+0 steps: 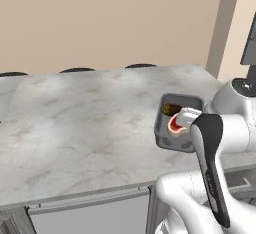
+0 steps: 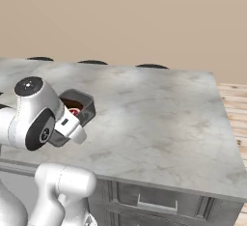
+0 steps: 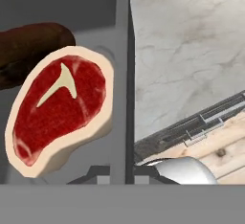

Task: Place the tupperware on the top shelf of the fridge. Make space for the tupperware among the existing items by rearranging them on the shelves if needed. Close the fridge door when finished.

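Gripper (image 3: 122, 173) clamped on tupperware (image 3: 122, 74) wall

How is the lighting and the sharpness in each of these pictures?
Left base view: soft, even light, with a pale sheen on the grey-veined marble counter. Right base view: no hard shadows, edges slightly soft. Hand view: the red raw steak with its pale fat rim is close, large and a little blurred.
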Motion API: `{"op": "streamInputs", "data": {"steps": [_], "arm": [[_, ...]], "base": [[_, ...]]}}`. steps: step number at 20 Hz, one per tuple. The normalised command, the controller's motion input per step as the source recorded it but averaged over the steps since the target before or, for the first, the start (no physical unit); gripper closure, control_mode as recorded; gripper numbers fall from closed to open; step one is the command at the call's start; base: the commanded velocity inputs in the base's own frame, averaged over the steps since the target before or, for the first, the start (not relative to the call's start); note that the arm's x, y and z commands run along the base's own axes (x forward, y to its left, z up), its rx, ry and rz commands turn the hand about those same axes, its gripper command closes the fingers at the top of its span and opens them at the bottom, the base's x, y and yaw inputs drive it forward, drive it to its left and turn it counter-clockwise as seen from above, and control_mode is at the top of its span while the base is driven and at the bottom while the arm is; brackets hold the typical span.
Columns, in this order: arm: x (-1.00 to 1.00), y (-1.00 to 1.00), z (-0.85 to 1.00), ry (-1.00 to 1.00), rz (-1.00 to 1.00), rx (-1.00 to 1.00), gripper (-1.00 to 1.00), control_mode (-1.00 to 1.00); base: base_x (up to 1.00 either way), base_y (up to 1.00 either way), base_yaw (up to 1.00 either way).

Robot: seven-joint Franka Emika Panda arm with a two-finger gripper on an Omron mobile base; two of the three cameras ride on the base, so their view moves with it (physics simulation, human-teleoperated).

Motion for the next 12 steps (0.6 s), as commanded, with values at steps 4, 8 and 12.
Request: {"op": "streamInputs", "data": {"steps": [4,8,12], "arm": [[-0.59,-1.0,0.0,0.0,-0.24,0.0,1.0,-1.0],[0.0,-0.86,0.0,-0.02,-0.17,-0.01,1.0,-1.0],[0.73,0.68,-0.18,-0.04,0.08,-0.19,1.0,-1.0]], "base": [[0.0,0.0,0.0],[0.0,0.0,0.0],[0.0,0.0,0.0]]}}
